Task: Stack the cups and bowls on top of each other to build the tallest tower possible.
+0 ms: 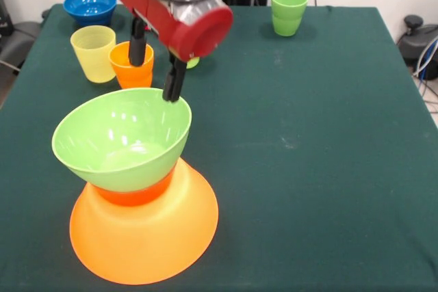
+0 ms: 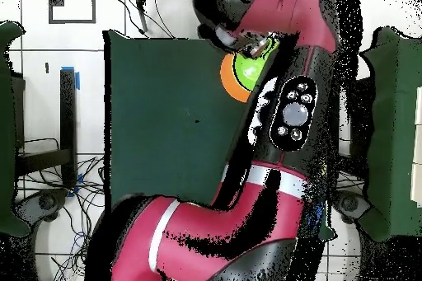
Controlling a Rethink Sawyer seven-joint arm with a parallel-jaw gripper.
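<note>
Green cloth table (image 1: 308, 135) bare on its right side, tower (image 1: 137, 196) of lime bowl (image 1: 122, 138) on upturned orange bowl (image 1: 145, 237) near front edge, gripper (image 1: 156, 73) open above bowl's far rim, orange cup (image 1: 131, 65), yellow cup (image 1: 94, 52), blue bowl (image 1: 89, 6) crowded behind, green cup (image 1: 289, 10) at far edge

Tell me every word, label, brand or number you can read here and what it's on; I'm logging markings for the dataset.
None can be read.
The cups and bowls, such as the lime green bowl, are plain.
The arm's button panel in the overhead view shows only round buttons, any marks too small to read.
</note>
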